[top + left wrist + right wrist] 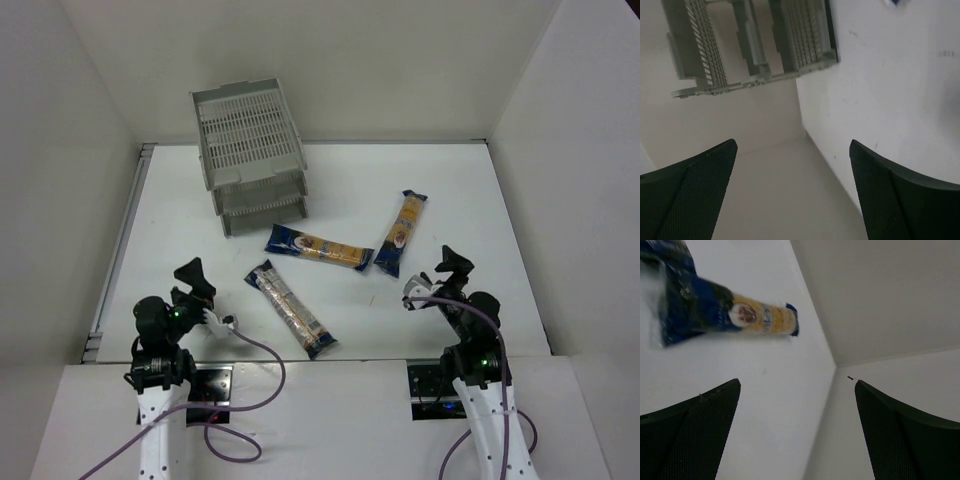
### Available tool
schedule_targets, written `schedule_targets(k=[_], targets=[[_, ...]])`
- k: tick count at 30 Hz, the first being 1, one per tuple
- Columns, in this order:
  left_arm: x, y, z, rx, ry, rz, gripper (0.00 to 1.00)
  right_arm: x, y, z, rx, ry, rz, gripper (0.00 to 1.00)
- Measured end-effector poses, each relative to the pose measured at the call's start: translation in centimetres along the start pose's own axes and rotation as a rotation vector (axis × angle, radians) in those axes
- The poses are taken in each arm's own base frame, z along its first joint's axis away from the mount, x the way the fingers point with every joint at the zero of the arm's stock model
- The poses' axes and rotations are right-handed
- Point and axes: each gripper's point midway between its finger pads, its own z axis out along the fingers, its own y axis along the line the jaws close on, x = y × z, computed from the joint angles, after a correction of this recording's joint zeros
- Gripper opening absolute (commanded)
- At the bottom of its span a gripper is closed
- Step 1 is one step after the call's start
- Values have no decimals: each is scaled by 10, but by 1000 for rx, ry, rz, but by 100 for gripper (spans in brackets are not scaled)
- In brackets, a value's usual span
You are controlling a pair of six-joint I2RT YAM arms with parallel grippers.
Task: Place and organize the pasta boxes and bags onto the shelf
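Observation:
Three spaghetti packs lie flat on the white table: one at front centre point(291, 308), one in the middle point(319, 247), one to the right point(402, 232). The grey slatted shelf point(249, 152) stands at the back left; its tiers hold nothing that I can see. My left gripper point(194, 279) is open and empty at front left, and its wrist view shows the shelf point(750, 45) ahead. My right gripper point(450, 268) is open and empty at front right, near the right pack, which shows in its wrist view point(725, 315).
White enclosure walls close in the table on the left, back and right. A metal strip point(120, 245) runs along the table's left edge. Cables trail from both arm bases at the front.

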Motion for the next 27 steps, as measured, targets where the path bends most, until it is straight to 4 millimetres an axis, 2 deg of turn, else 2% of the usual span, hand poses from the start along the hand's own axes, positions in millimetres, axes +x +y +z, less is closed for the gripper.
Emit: schedule_targets(k=[2,5,6,8,9,10,12,14,15,16,18,19,21,23,27], targets=[[10,-3,-3,34,60,100,100,6,-8,-2,13,39,-128,100],[18,-1,-8,66,113,180,100,13,-37,-7,115,113,-221,100],[20,5,-11,58,127,181,100,14,-44,-9,118,142,-225,100],[24,30,-20,-6,171,158,100,10,-64,-14,91,205,-198,100],[26,44,-26,-45,193,138,100,6,-79,-13,76,239,-146,99],[29,58,-33,-81,220,116,100,-1,-102,-8,67,280,-72,96],[37,80,-44,-152,276,51,100,-15,-151,19,61,353,95,96],[54,88,-50,-186,356,-63,100,-35,-196,72,65,365,300,96],[66,85,-50,-179,402,-160,100,-41,-207,103,71,351,398,98],[78,79,-47,-154,449,-269,100,-42,-202,127,61,350,501,98],[105,71,-41,-69,574,-534,100,-24,-156,147,-17,443,683,99],[117,76,-38,-60,632,-667,100,-12,-126,151,-64,516,776,99],[137,96,-27,-102,696,-916,100,6,-80,157,-120,647,948,99],[141,112,-22,-172,711,-1127,100,21,-43,163,-138,765,1093,99],[122,128,-27,-279,667,-1463,100,48,9,176,-130,967,1280,98]])
